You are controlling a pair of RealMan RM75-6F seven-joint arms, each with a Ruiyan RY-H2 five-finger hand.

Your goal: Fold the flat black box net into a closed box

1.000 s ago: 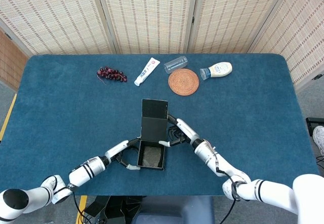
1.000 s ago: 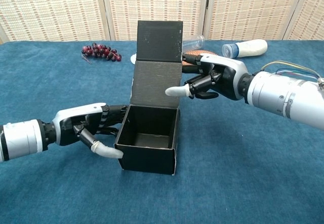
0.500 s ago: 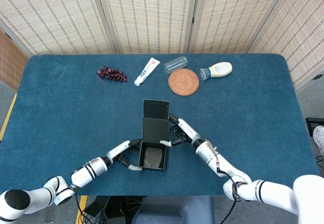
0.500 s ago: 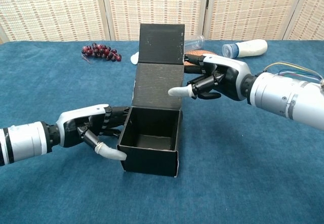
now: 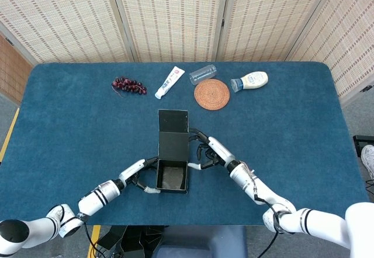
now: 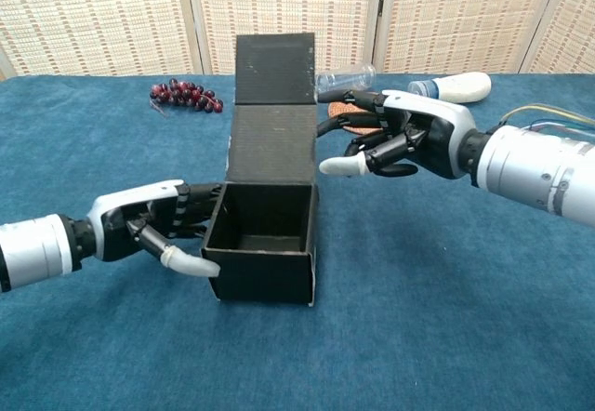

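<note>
Cradling the open black box (image 6: pixel 265 244) near the table's (image 5: pixel 70 129) front edge, the left hand (image 6: pixel 153 232) has its curled fingers against the box's left wall, one white fingertip (image 6: pixel 191 264) at the front corner. The right hand (image 6: pixel 395 141) hovers just beside the upright lid flap (image 6: pixel 274 104), fingers loosely spread, holding nothing; whether it touches the flap cannot be told. Grapes (image 5: pixel 128 85), toothpaste tube (image 5: pixel 169 82), clear cup (image 5: pixel 203 73), woven coaster (image 5: pixel 211 94) and mayonnaise bottle (image 5: pixel 250 81) line the far edge.
</note>
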